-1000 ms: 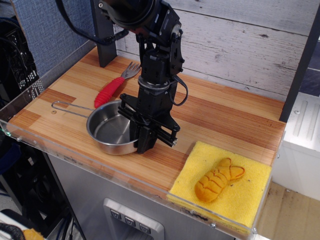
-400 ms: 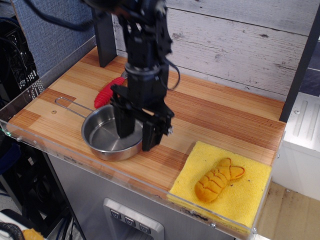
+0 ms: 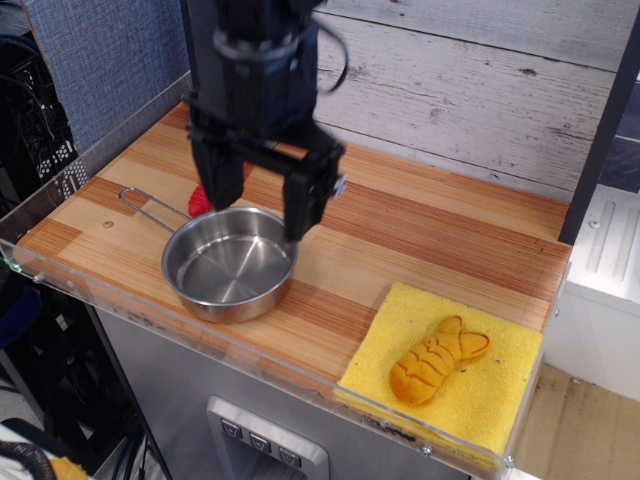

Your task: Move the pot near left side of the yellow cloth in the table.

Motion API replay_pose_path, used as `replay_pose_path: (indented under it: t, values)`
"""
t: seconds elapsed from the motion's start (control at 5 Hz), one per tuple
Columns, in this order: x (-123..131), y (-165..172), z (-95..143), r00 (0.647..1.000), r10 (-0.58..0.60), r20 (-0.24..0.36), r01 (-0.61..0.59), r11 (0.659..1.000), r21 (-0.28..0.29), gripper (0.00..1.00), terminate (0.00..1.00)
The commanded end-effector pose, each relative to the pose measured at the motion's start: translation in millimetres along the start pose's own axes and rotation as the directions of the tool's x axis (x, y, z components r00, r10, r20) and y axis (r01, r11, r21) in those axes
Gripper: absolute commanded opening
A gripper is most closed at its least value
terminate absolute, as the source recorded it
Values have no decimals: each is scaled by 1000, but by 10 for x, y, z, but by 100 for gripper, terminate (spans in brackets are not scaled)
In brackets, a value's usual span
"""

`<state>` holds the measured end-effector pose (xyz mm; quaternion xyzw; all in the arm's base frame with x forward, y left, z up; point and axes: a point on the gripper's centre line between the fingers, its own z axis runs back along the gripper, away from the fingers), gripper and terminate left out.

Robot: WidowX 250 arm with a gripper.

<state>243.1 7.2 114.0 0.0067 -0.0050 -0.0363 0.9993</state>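
Observation.image shows your gripper (image 3: 262, 205) open, empty above the pot (image 3: 230, 264) at centre-left; reclosing off-centre could tip it off the table (image 3: 430, 225).

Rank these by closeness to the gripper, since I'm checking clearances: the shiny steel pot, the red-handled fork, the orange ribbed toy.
1. Shiny steel pot, just below the open gripper.
2. Red-handled fork, behind its left finger, mostly hidden.
3. Orange ribbed toy, far right on the yellow cloth.

1. Stainless steel pot (image 3: 231, 265): one (with one wire loop handle).
2. Yellow cloth (image 3: 450, 365): one.
3. Orange ribbed toy (image 3: 436, 360): one.
4. Red-handled utensil (image 3: 203, 197) (mostly hidden): one.
5. Gripper (image 3: 262, 195): one.
6. Wooden table (image 3: 420, 225): one.
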Motion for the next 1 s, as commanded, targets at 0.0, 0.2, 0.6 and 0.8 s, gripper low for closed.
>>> replay_pose_path:
  t: [0.0,0.2,0.6,0.8]
  values:
    - [27,-183,399,996,0,89,2,1000,-30,100,0]
    - [98,-238,369,998,-16,65,18,999,-35,100,0]
    - [114,-211,387,999,-41,34,41,999,1,100,0]
    - [114,-211,387,999,-41,34,41,999,1,100,100]
